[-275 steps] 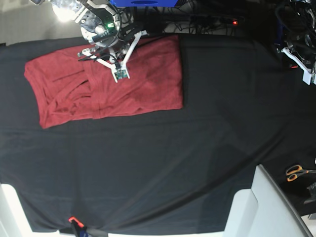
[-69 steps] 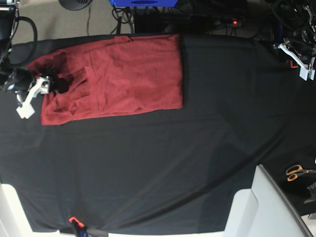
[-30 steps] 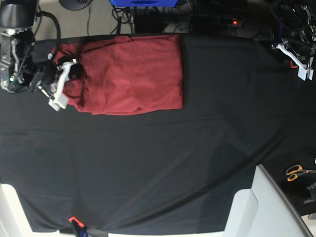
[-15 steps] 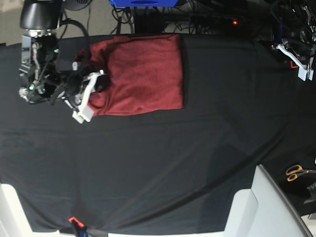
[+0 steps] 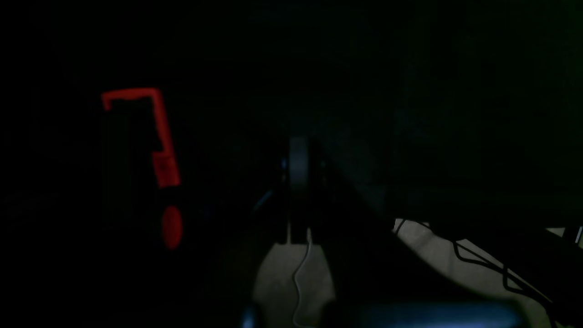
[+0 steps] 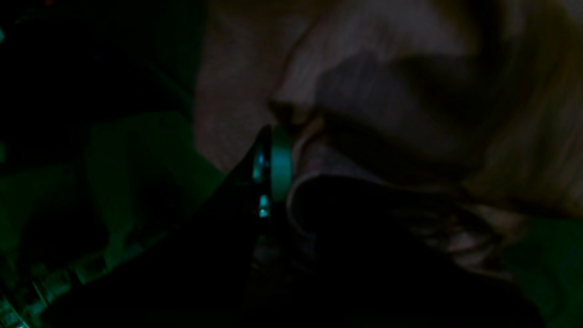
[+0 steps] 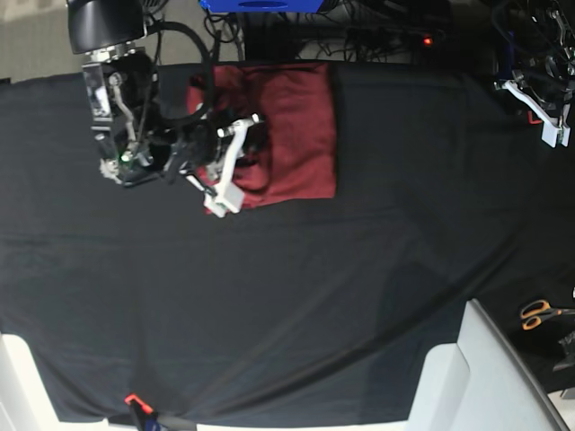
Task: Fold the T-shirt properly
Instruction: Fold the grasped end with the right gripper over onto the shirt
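Observation:
The brick-red T-shirt (image 7: pixel 301 126) lies at the far middle of the black table cover (image 7: pixel 359 269), its left part lifted and carried over its right part. My right gripper (image 7: pixel 225 187) hangs over the shirt's left side, shut on a bunched fold of the fabric. The dim right wrist view shows the T-shirt (image 6: pixel 364 91) pinched beside a teal-lit finger (image 6: pixel 278 159). My left gripper (image 7: pixel 548 121) sits at the far right edge, away from the shirt, shut and holding nothing. The left wrist view is nearly black, showing the closed fingers (image 5: pixel 298 182), a red clamp and some pale floor.
Orange-handled scissors (image 7: pixel 539 312) lie at the right edge, beside a white panel (image 7: pixel 467 377) at the near right corner. A blue box (image 7: pixel 260 4) and cables sit behind the table. A small orange clamp (image 7: pixel 135 400) is at the near edge. A red clamp (image 5: pixel 159 136) glows in the left wrist view.
My right arm has travelled to the right, pulling the shirt's left edge with it, so the spread of red cloth has grown narrower. The left arm has stayed put.

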You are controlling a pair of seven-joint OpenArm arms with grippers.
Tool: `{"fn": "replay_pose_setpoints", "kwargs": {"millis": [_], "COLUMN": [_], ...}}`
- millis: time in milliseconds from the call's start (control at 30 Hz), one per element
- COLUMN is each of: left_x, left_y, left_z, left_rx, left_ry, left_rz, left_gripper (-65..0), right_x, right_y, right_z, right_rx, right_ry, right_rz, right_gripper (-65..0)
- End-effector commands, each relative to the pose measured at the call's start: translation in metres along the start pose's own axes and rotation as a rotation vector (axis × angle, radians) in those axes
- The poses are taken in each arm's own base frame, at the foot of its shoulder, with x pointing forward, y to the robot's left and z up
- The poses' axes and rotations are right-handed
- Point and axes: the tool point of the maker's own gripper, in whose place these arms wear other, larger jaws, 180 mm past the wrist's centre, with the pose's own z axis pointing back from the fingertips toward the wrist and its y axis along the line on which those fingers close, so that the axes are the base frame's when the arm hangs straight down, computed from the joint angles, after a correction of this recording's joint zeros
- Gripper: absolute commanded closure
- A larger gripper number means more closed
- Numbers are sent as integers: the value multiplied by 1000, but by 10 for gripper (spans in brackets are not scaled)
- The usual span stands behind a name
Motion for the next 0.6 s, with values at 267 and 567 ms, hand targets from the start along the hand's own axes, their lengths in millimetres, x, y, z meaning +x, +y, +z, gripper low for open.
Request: {"fn": "replay_pose_setpoints", "kwargs": {"millis": [267, 567], "left_x": [13, 13], "left_y": [6, 6], "left_z": [6, 6], "left_rx": [10, 9], "left_ry": [-37, -35], "left_rz": [-21, -18], "left_gripper": [0, 0], "right_x": [15, 13], "right_y": [-4, -7], "right_z": [-5, -8], "right_rx": [5, 3], "right_ry": [-72, -59], "right_rz": [-70, -79], "right_gripper": [-8, -8]}}
